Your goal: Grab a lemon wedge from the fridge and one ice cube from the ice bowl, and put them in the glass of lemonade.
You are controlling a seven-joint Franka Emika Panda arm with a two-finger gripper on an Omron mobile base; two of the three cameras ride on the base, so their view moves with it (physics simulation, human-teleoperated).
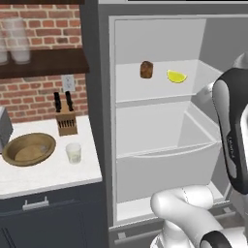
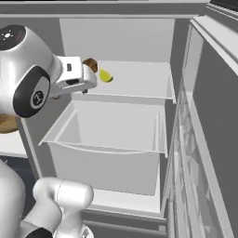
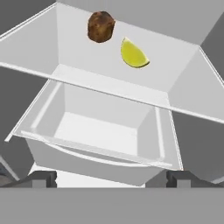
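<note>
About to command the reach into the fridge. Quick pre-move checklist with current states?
1. Fridge door open: ok, shelves exposed.
2. Wedge located: ok, on the upper shelf, right of the brown lump, apart from it.
3. Wedge ahead of the hand: ok, it sits up and ahead in the hand view, nothing in front of it.
4. Fingers spread and empty: ok, nothing between them.
5. Glass ready: ok, upright on the counter beside the bowl.
6. Ice cube in bowl: cannot tell.
</note>
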